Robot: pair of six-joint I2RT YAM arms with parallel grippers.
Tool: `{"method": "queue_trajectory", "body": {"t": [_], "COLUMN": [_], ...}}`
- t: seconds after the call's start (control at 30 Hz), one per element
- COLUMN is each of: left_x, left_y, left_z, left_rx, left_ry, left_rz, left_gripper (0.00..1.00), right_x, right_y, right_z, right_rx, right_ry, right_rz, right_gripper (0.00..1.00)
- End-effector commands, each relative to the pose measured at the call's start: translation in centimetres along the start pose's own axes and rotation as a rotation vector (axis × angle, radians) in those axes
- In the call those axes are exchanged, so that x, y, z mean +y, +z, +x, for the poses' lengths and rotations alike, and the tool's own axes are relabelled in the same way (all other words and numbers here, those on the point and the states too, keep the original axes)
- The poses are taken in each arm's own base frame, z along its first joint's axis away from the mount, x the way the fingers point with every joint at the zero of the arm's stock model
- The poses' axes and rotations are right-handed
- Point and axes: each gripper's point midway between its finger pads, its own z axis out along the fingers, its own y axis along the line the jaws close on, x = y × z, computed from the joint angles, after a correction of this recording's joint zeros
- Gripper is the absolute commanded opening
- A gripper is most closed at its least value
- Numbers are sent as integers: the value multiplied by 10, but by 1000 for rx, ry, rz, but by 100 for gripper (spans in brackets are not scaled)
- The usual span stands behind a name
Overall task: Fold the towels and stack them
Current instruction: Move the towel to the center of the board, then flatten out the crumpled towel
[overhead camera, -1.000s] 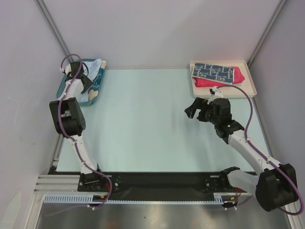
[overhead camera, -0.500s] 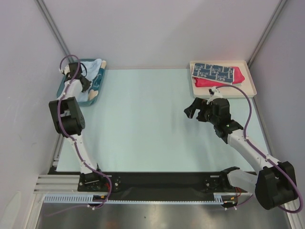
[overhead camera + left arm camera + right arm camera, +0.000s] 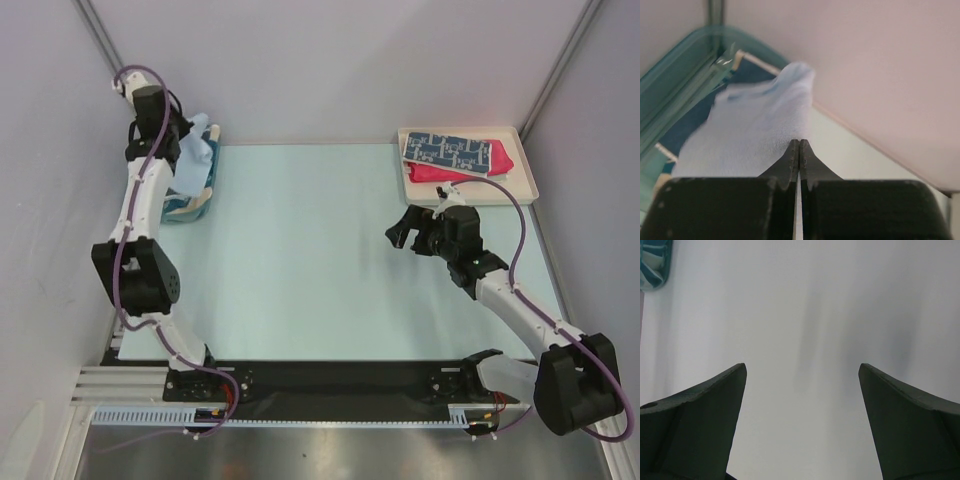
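Observation:
My left gripper (image 3: 186, 141) is shut on a corner of the plain light-blue towel (image 3: 200, 150), which it holds up above the translucent blue bin (image 3: 192, 206) at the far left. In the left wrist view the fingertips (image 3: 799, 143) are pressed together. The light-blue towel (image 3: 752, 132) hangs beyond them over the bin (image 3: 677, 82), with a dark-blue towel (image 3: 682, 129) underneath. A navy patterned towel (image 3: 450, 151) lies folded on a red towel (image 3: 502, 164) in the cream tray (image 3: 527, 178). My right gripper (image 3: 405, 229) hovers open over the table, nothing between its fingers (image 3: 710, 405).
Grey walls close in the table on the left, back and right. The bin sits against the left wall and the tray in the far right corner. A corner of the bin (image 3: 655, 260) shows at the top left of the right wrist view.
The left gripper shut inside the bin, then rose toward the back wall, pulling the light-blue towel up with it. The right arm has barely moved.

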Motion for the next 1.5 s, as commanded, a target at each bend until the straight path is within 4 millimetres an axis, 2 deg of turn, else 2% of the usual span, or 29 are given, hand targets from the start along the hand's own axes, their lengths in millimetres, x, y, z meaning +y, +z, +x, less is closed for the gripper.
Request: {"method": "queue_trajectory", "body": {"t": [0.0,0.13,0.17,0.23,0.27,0.3,0.33,0.37,0.4,0.43,0.47,0.53,0.63,0.67,0.73,0.77,0.8,0.83,0.87,0.9,0.93,1.0,1.07,1.13,1.17,1.2,1.27,1.43,1.47], "left_x": [-61,-97,-115,-118,-134,-127,-142,-145,-143,-146,-164,-172,-179,-173,-161,-153,-143,-132,-128,-121,-115,-106,-96,-93,-90,-91,-88,-68,-65], "left_y": [-76,-127,-141,-166,-179,-180,-206,-215,-216,-232,-251,-272,-295,-297,-291,-284,-275,-255,-249,-232,-218,-198,-185,-182,-184,-186,-191,-205,-213], "left_z": [-90,-82,-69,-51,-33,-8,0,11,38,42,65,106,141,155,164,167,182,182,202,223,228,257,268,271,272,268,260,242,235], "left_rx": [-244,-257,-243,-244,-224,-190,-189,-175,-131,-130,-91,-25,61,104,118,121,166,177,257,309,332,416,458,473,473,462,443,396,378], "left_ry": [28,30,32,3,6,4,-14,-13,-1,-18,-6,62,63,38,47,35,46,25,17,38,35,81,77,70,72,70,80,108,93], "left_rz": [157,231,274,296,344,321,392,415,414,449,524,548,639,646,607,567,544,512,529,497,482,448,433,437,438,447,447,401,410], "left_gripper": [0,0,0,0,0,0,0,0,0,0,0,0,0,0,0,0,1,4,9,17,29,37,45,49,49,49,49,49,49], "right_x": [8,7,8,7,7,6,7,9,9,10,11,10,11,11,12,14,15,17,19,18,22,22,28,30,38,35,30,47,47], "right_y": [1,5,6,7,7,7,6,6,5,4,2,0,-3,-3,-3,-3,-1,1,3,7,9,15,17,17,15,16,10,-1,-1], "right_z": [-10,-9,-8,-8,-7,-6,-6,-6,-5,-5,-8,-8,-10,-11,-11,-12,-9,-6,-5,-1,5,15,31,45,58,57,80,132,141], "right_rx": [-42,-35,-33,-29,-26,-22,-24,-24,-20,-21,-31,-38,-50,-52,-53,-57,-48,-43,-42,-28,-14,7,42,70,92,63,106,156,167], "right_ry": [-18,-15,-15,-16,-14,-14,-18,-18,-20,-24,-27,-29,-30,-28,-25,-25,-21,-20,-22,-12,-17,-27,-47,-43,-61,-66,-66,-61,-52], "right_rz": [-33,-33,-33,-30,-29,-27,-30,-33,-32,-34,-34,-24,-20,-19,-23,-31,-30,-35,-39,-30,-36,-22,-9,4,1,46,91,72,81], "right_gripper": [100,100,100,100,100,100,100,100,100,100,100,100,100,100,100,100,100,100,100,100,100,100,100,99,97,97,97,87,81]}}
